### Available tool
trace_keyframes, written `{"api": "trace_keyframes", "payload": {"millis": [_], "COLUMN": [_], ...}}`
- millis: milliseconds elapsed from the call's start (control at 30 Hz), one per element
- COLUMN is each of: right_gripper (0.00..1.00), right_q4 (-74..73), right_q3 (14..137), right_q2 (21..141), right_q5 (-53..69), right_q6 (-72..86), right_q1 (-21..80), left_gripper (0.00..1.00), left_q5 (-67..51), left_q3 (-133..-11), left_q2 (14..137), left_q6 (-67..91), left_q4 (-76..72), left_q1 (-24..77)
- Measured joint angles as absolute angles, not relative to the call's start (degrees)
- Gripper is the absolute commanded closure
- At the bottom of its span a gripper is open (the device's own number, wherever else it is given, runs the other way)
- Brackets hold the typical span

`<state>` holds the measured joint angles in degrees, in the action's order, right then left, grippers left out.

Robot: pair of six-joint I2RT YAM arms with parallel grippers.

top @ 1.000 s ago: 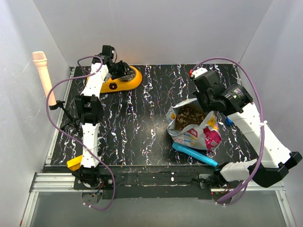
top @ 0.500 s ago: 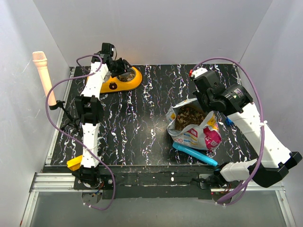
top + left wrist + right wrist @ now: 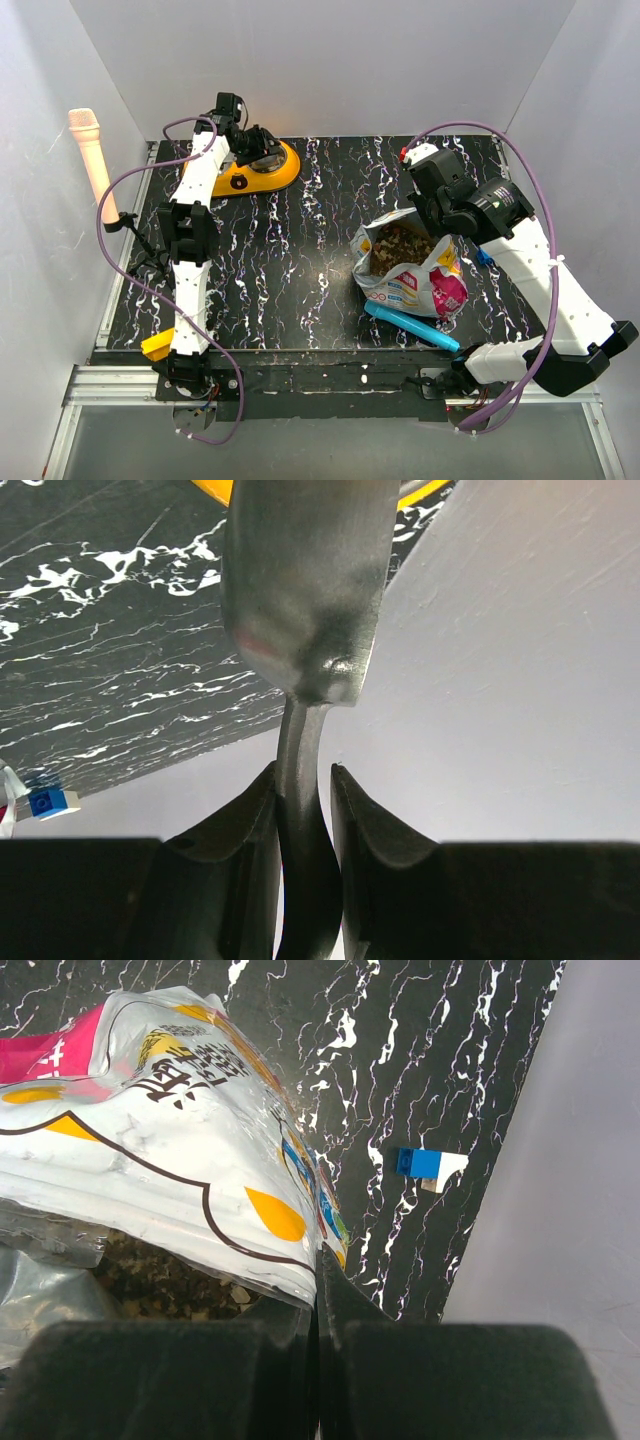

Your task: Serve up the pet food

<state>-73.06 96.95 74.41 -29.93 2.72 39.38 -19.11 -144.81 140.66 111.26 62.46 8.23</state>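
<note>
The kibble (image 3: 400, 243) lies heaped inside the open pouch (image 3: 425, 285) at the right of the table (image 3: 300, 250), just beneath the right gripper (image 3: 316, 1295), which pinches the pouch's rim. Well apart from it, the left gripper (image 3: 305, 795) clamps a metal scoop (image 3: 300, 580) by its handle at the orange bowl (image 3: 240, 180).

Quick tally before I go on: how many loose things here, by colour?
Orange: 1, the double bowl.
Blue: 2, the long stick and the small block.
Silvery printed: 1, the pouch in the right claw.
Brown: 1, the kibble heap inside it.
Grey: 1, the scoop in the left claw.
Yellow: 1, the piece at the near-left edge.
Total: 7.
</note>
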Motion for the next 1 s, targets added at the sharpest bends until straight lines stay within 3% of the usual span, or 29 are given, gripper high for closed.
{"api": "trace_keyframes", "payload": {"millis": [767,1000], "right_gripper": [0.99,0.99], "right_q4": [-73.0,-73.0], "right_q3": [96.9,96.9], "right_q2": [74.4,74.4], "right_q5": [-29.5,-29.3], "right_q6": [2.9,2.9], "right_q1": [39.4,39.4], "left_gripper": [1.0,1.0], "left_q5": [-20.2,-20.3], "left_q3": [-141.9,-130.2], "left_q2": [136.7,129.3], "left_q6": [109.9,103.7], "left_q4": [61.5,58.7], "left_q1": [8.8,9.2]}}
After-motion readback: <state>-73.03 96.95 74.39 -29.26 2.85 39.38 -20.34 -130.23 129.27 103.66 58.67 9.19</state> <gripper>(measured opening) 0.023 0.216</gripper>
